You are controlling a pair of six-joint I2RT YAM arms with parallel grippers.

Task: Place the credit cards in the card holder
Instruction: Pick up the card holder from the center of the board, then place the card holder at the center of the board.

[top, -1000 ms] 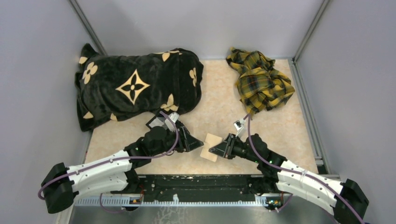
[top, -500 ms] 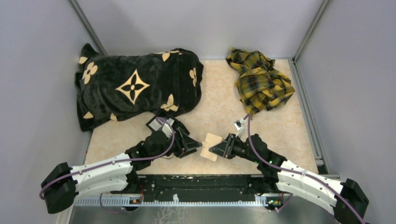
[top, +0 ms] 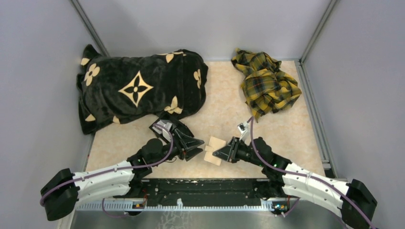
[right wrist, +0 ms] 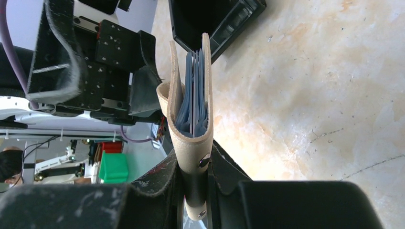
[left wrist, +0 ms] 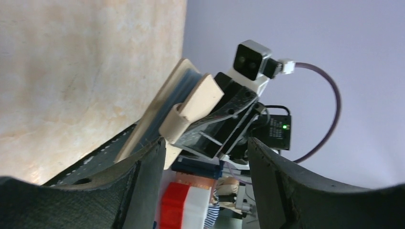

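My right gripper (right wrist: 195,167) is shut on the spine end of the tan card holder (right wrist: 191,138) and holds it on edge above the table. Bluish credit cards (right wrist: 193,86) stand inside its open mouth. From above, the card holder (top: 215,149) hangs between the two arms, the right gripper (top: 220,153) at its right side. The left gripper (top: 199,147) is open just to its left, pointing at it. In the left wrist view the card holder (left wrist: 191,102) sits just past the open fingers (left wrist: 143,181), near the left one, with the card edges (left wrist: 184,90) showing.
A black blanket with tan flower shapes (top: 138,88) lies at the back left, a yellow plaid cloth (top: 267,83) at the back right. A black tray-like object (right wrist: 215,19) lies on the table beyond the holder. Grey walls enclose the table; a black rail (top: 205,191) runs along the near edge.
The left gripper has turned, but has hardly shifted from its place. The right gripper and card holder have hardly moved.
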